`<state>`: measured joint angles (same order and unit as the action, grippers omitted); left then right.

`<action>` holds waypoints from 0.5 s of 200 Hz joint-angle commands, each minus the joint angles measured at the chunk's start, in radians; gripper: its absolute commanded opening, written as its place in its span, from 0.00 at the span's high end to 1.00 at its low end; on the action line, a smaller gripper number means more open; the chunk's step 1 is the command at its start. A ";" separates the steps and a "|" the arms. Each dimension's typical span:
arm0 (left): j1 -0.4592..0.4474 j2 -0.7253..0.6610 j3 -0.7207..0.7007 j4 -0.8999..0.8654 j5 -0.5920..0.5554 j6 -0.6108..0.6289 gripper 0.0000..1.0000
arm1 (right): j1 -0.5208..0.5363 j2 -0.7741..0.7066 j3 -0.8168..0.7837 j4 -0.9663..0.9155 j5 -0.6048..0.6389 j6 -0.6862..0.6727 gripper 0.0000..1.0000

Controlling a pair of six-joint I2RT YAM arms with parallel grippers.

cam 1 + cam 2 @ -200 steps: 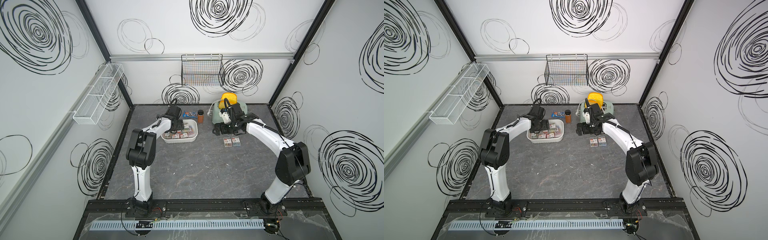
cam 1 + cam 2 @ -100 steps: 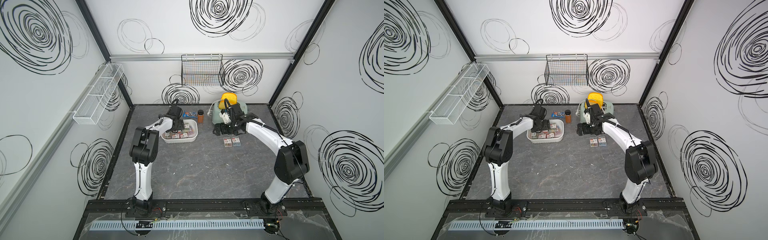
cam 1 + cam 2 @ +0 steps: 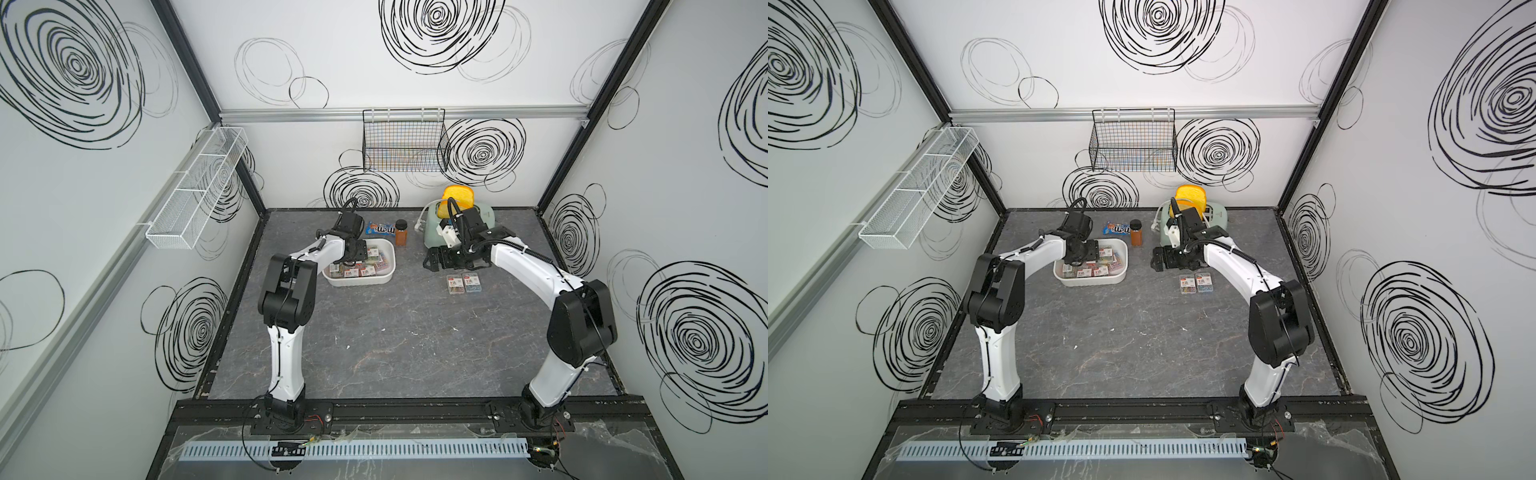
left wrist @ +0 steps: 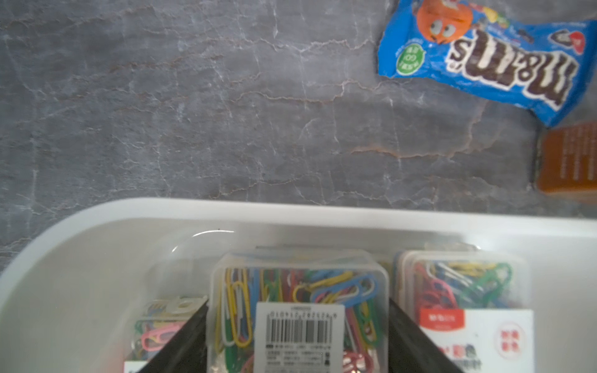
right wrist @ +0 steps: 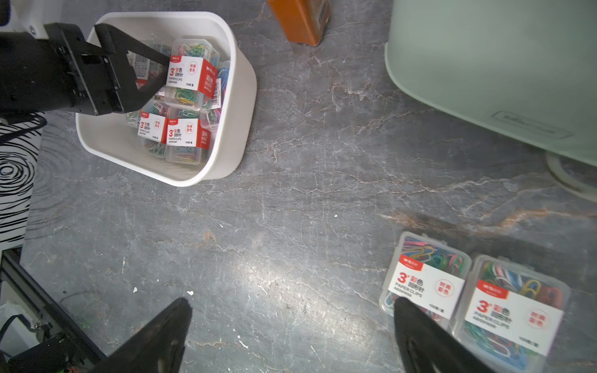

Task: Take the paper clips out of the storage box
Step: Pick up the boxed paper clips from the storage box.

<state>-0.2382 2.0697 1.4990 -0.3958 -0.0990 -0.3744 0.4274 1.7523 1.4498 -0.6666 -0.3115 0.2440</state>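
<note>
The white storage box (image 3: 392, 266) (image 3: 1125, 259) stands at the back left of the table, with several clear cases of paper clips inside. My left gripper (image 3: 353, 258) (image 4: 297, 302) reaches down into it. Its black fingers (image 4: 193, 329) press both sides of one case (image 4: 298, 290), barcode side up. Another case (image 4: 462, 290) lies beside it. In the right wrist view the storage box (image 5: 240, 97) holds labelled cases (image 5: 190, 74). Two paper clips cases (image 3: 456, 285) (image 3: 472, 282) lie side by side on the table. My right gripper (image 3: 433, 259) (image 5: 290, 303) hovers open beside them, holding nothing.
A blue candy packet (image 3: 380, 228) and an orange jar (image 3: 401, 235) lie just behind the box. A pale green appliance (image 3: 487, 217) stands behind my right gripper. A black wire basket (image 3: 405, 141) hangs on the back wall and a white mesh rack (image 3: 195, 195) on the left wall.
The left arm's elbow has swung toward the box and its fingers have narrowed onto a case inside it. The right arm has moved slightly to the left.
</note>
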 commanded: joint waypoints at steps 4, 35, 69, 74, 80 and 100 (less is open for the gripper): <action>0.013 -0.149 -0.077 0.138 0.146 0.040 0.50 | -0.013 0.019 0.039 0.025 -0.123 0.031 0.01; 0.009 -0.266 -0.195 0.296 0.362 0.063 0.53 | -0.024 0.033 0.054 0.072 -0.302 0.103 0.01; -0.013 -0.376 -0.327 0.446 0.524 0.096 0.55 | -0.034 0.050 0.032 0.171 -0.512 0.220 0.01; -0.018 -0.392 -0.346 0.466 0.538 0.104 0.55 | -0.037 0.049 0.020 0.201 -0.541 0.250 0.01; -0.026 -0.410 -0.373 0.498 0.559 0.111 0.56 | -0.039 0.045 -0.001 0.246 -0.581 0.289 0.01; -0.046 -0.468 -0.465 0.630 0.619 0.114 0.56 | -0.049 0.022 -0.114 0.487 -0.723 0.495 0.01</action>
<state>-0.2581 1.6623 1.1156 0.0151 0.3782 -0.3016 0.3897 1.7908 1.4414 -0.4515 -0.8005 0.4900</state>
